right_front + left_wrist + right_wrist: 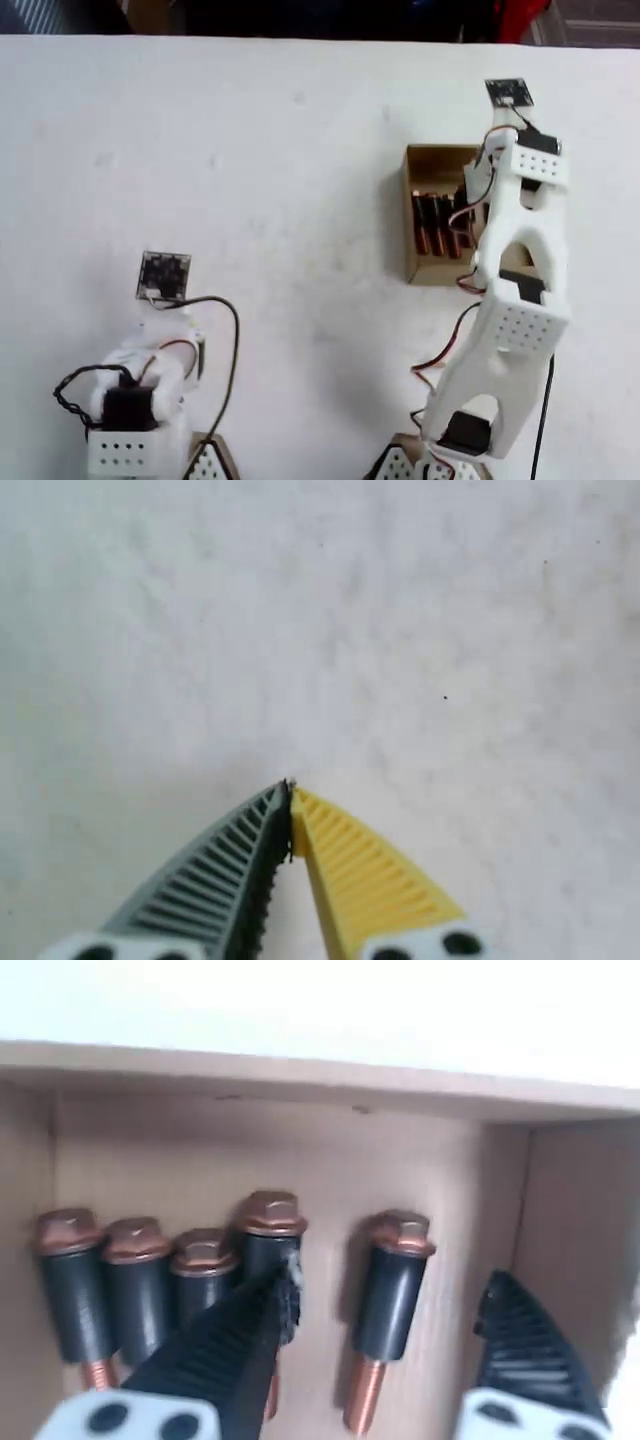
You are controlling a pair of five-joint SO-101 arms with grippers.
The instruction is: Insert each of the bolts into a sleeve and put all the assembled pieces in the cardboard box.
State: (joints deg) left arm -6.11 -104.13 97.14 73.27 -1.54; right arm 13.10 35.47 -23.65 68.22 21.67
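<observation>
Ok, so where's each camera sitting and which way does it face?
High view: fixed above the table, looking down; shows the left arm and the right arm, which is stretched over the box.
Left wrist view: on the left wrist, facing bare table past its shut left gripper.
Right wrist view: on the right wrist, facing into the box at five sleeved bolts, past its open right gripper.
Shared: high and right wrist views both show box and bolts.

Looks like a robotics lab bench: plain white counter, white printed arm at right, another arm near left, loose red-black wiring, bare circuit board.
</observation>
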